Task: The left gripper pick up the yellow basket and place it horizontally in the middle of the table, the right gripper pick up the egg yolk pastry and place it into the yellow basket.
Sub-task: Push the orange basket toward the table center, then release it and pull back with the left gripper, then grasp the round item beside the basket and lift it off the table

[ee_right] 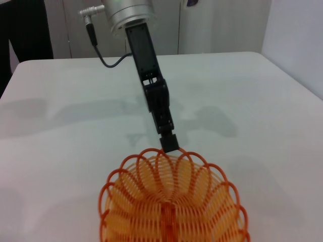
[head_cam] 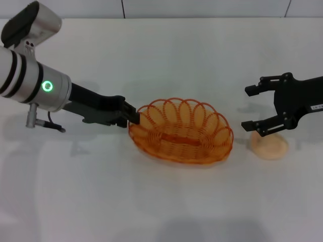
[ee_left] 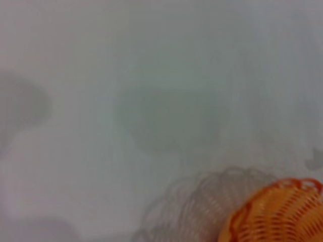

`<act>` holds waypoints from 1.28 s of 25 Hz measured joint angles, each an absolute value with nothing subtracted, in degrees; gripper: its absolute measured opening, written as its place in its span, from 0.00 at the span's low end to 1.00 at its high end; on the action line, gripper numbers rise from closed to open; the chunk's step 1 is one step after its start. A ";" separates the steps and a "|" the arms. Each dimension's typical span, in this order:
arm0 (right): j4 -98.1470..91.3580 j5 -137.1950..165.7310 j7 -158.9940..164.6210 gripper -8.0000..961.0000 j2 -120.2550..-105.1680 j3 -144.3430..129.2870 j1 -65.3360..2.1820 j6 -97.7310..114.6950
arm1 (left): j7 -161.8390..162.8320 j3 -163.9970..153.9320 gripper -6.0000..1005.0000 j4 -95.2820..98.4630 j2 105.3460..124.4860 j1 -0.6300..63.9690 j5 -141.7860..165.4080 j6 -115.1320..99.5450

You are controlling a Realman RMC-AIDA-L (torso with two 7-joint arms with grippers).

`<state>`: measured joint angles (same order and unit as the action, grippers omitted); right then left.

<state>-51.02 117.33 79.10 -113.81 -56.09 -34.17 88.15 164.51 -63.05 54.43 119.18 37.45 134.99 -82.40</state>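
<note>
The yellow basket [head_cam: 180, 132] extends lengthwise across the middle of the white table [head_cam: 166, 55]. My left gripper [head_cam: 131, 116] is shut on the basket's left rim. The right wrist view shows this gripper [ee_right: 169, 142] pinching the far rim of the basket [ee_right: 171, 201]. A corner of the basket also shows in the left wrist view [ee_left: 277, 214]. I cannot tell whether the basket rests on the table or hangs just above it. The egg yolk pastry [head_cam: 271, 146] lies on the table to the right of the basket. My right gripper [head_cam: 254, 108] is open, just above and behind the pastry, not touching it.
The table's far edge [head_cam: 166, 18] meets a tiled wall. The right wrist view shows cabinets and a dark shape [ee_right: 25, 30] beyond the table.
</note>
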 joint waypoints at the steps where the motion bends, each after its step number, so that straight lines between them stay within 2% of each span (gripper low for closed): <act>1: -51.04 117.34 79.10 0.91 -113.81 -56.07 -34.20 88.09 | 164.46 -63.10 0.18 54.14 119.18 37.45 134.98 -82.55; 10: -51.06 117.10 79.16 0.91 -113.94 -55.90 -34.12 87.65 | 163.34 -62.77 0.53 53.75 118.93 37.61 134.96 -85.44; 15: -51.07 116.92 79.59 0.91 -113.99 -55.82 -33.84 87.88 | 158.53 -59.10 0.67 55.96 118.73 36.89 134.63 -87.46; 24: -51.26 116.79 81.62 0.91 -114.07 -54.82 -32.62 88.18 | 130.02 -45.51 0.67 60.43 117.20 29.94 121.22 -89.00; 32: -52.11 116.05 81.33 0.91 -114.64 -53.53 -30.64 88.41 | 98.51 -39.86 0.68 58.98 117.18 21.50 99.56 -90.57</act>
